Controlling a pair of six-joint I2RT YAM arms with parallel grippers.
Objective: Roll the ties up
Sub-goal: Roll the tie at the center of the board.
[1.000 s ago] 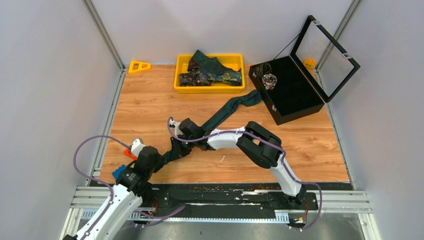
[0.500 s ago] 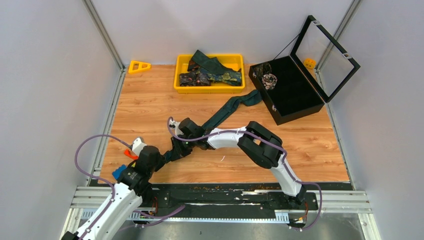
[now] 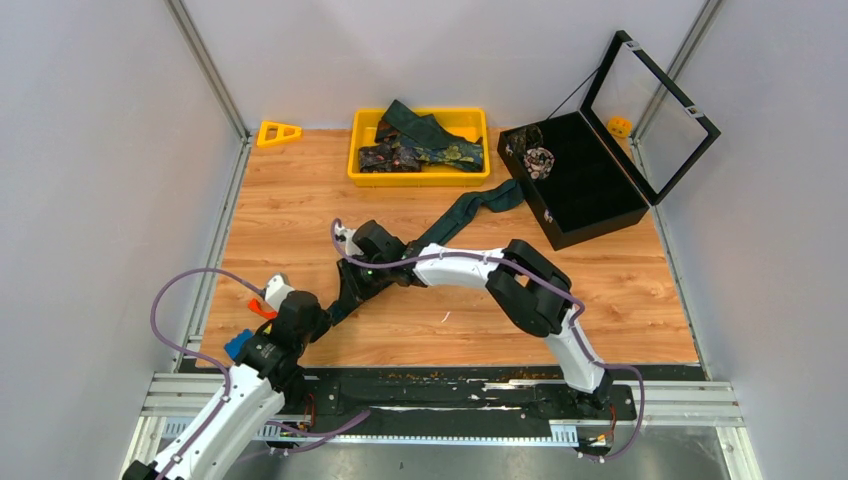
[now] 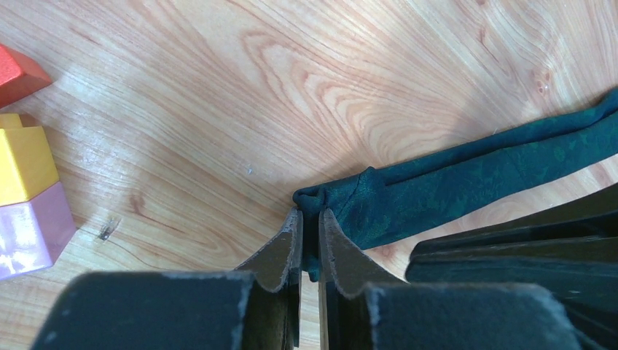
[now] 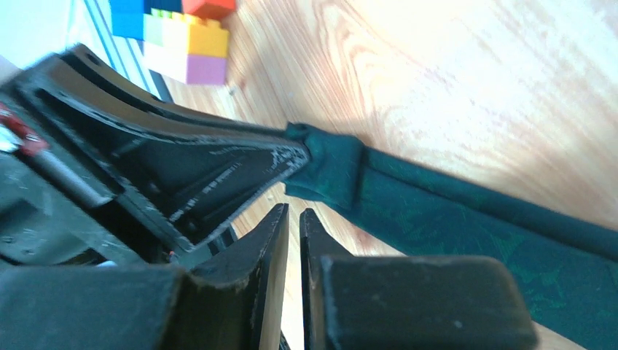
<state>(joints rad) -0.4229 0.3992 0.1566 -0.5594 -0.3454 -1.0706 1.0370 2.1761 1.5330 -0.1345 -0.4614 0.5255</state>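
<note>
**Firmly pinched: teal tie end at the near-left of the worktop**

Toy blocks (image 4: 25, 189), yellow over pink with a red one behind, lay at the far left of the wooden worktop (image 3: 300, 220), near the left arm. Beside them the left fingers (image 4: 291, 233) were clenched on the narrow, folded-over end of the teal-green tie (image 4: 437, 189), a fold of cloth showing between the two tips. Just to the right, the right fingers (image 5: 275, 226) were drawn almost together with no cloth between them. Their tips sat close beside that same folded end, pointing towards the left arm's fingers. From there the teal-green tie ran flat across the worktop, up and to the right, and its far end reached the left side of the black case (image 3: 590, 190), which stood with its clear lid raised. Behind the arms, a yellow tray (image 3: 420, 180) at the back edge held more ties (image 3: 420, 145), teal and gold-patterned, lying in a loose heap.
</note>
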